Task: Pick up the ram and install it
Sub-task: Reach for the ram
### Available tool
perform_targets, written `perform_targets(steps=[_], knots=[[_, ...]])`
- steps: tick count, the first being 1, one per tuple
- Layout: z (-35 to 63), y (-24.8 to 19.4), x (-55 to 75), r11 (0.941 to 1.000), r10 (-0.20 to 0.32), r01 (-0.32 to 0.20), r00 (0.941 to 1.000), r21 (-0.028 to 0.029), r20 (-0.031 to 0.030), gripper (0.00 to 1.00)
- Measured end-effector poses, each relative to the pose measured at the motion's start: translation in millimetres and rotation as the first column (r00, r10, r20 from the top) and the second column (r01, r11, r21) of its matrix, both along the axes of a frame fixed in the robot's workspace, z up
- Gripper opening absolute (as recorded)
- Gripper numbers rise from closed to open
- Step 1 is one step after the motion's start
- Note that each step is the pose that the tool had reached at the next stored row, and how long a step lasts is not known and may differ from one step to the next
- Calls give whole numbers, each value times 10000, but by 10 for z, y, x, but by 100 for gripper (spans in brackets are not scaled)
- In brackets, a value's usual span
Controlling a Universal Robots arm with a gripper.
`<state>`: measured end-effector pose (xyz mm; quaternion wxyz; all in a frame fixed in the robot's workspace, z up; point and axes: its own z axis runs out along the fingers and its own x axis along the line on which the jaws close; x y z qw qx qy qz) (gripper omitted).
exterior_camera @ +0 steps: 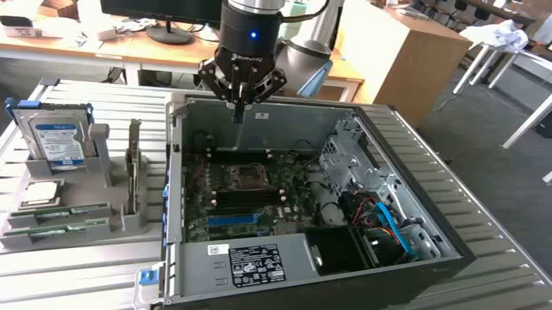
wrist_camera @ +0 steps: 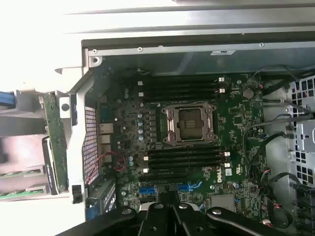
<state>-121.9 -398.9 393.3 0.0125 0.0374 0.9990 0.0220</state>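
**End effector closed and empty above the open computer case; ram lying in the holder off to the side.**

The end effector (exterior_camera: 239, 115) hangs over the back edge of the computer case (exterior_camera: 448, 219). Its fingers are pinched together, pointing straight down, with nothing between them. Below it is the motherboard (exterior_camera: 250, 201), with the open processor socket (exterior_camera: 247, 173) in the middle and rows of dark memory slots (wrist_camera: 184, 160) on either side of it. The ram (exterior_camera: 76, 210) is well apart from the arm, on the exterior view's left. It lies flat as green sticks in a grey holder (exterior_camera: 52, 244) on the slatted bench (exterior_camera: 77, 274). The same holder has a hard drive (exterior_camera: 59, 139) standing upright at its far end and an expansion card (exterior_camera: 134, 168) standing on edge just beside the case wall.
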Motion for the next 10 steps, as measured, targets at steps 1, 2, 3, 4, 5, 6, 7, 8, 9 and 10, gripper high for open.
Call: perform_targets(steps=[1, 2, 3, 4, 5, 6, 7, 8, 9, 10], knots=[[0, 0, 0, 10000, 0, 0, 10000, 0, 0, 10], [0, 0, 0, 10000, 0, 0, 10000, 0, 0, 10], [0, 0, 0, 10000, 0, 0, 10000, 0, 1, 10], [0, 0, 0, 10000, 0, 0, 10000, 0, 1, 10], [0, 0, 0, 10000, 0, 0, 10000, 0, 1, 10], [0, 0, 0, 10000, 0, 0, 10000, 0, 0, 10], [0, 0, 0, 10000, 0, 0, 10000, 0, 0, 10], [0, 1, -2, 10000, 0, 0, 10000, 0, 0, 10], [0, 1, -4, 10000, -1, 1, 10000, 0, 0, 10], [0, 1, -7, 10000, -1, 1, 10000, 0, 0, 10]])
